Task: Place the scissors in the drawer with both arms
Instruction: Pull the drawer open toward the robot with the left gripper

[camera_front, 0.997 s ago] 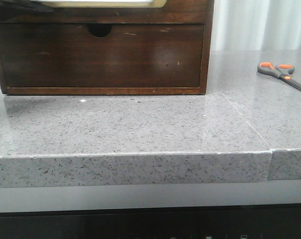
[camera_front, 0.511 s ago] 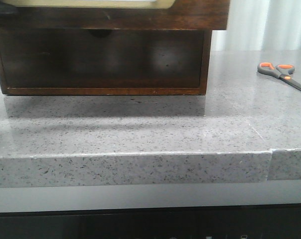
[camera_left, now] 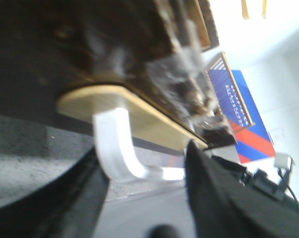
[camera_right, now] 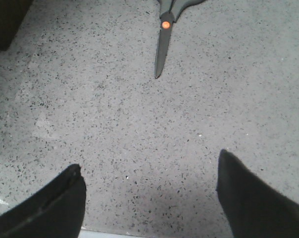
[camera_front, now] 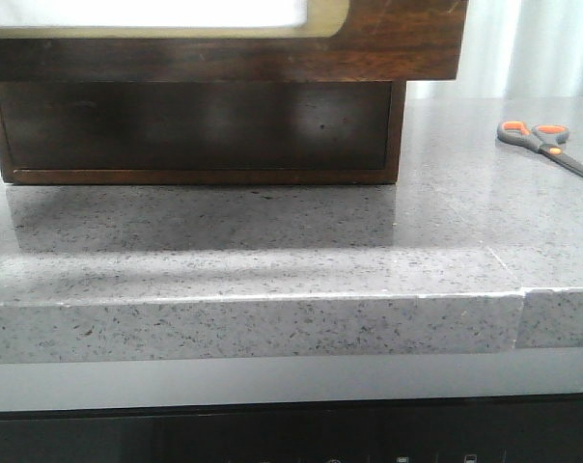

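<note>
The dark brown wooden drawer (camera_front: 398, 43) with its white panel is pulled out by the left hand (camera_left: 144, 198); its grip cannot be told. The small grey, orange-looped scissors (camera_front: 545, 145) lie far right, below the spread right hand (camera_right: 149, 198). Thin blades flat on the speckled grey tabletop (camera_front: 272, 241) could be missed.

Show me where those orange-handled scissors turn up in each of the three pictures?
Front view: scissors lie at far right on the speckled grey countertop.
Left wrist view: not in it.
Right wrist view: only blades and orange pivot, top centre.
Shared landmark: the countertop.

Dark brown wooden drawer (camera_front: 388, 43) with a cream-rimmed white panel; grey speckled stone countertop (camera_front: 272, 241); scissors (camera_front: 545, 143) with dark grey handles, orange-lined loops, grey blades.
</note>
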Controlling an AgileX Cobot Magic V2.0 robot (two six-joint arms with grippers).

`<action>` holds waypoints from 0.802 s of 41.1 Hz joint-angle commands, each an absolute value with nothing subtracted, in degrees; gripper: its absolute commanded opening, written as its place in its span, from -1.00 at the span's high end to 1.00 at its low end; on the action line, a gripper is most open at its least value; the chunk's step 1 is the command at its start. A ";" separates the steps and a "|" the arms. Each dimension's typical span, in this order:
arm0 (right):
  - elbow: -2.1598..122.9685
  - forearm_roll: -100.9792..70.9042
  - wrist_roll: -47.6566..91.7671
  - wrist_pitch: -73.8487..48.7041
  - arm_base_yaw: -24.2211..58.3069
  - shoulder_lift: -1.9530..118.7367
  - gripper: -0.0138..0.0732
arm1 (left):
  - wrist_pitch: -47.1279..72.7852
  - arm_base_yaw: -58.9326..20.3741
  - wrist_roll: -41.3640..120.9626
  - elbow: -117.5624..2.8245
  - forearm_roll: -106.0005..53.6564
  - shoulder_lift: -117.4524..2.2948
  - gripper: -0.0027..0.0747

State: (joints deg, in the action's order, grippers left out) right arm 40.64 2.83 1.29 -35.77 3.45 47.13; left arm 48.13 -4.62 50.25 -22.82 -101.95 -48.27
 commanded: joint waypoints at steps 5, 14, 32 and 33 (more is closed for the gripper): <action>42.69 3.81 1.40 -32.72 3.05 47.00 -0.63 | 49.39 -5.20 50.82 -24.56 -98.53 -47.57 -0.57; 42.69 3.81 1.40 -32.72 3.05 47.00 -0.63 | 49.11 -5.20 47.21 -24.56 -86.81 -45.73 -0.57; 42.69 3.81 1.40 -32.72 3.05 47.00 -0.63 | 43.71 -5.20 17.25 -29.18 -41.72 -30.02 -0.53; 42.69 3.81 1.40 -32.72 3.05 47.00 -0.63 | 44.21 -5.20 15.60 -30.14 -38.79 -29.48 -0.53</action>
State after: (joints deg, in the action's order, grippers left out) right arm 40.64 2.83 1.29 -35.77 3.45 47.13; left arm 45.07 -4.71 22.08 -25.80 -46.66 -31.11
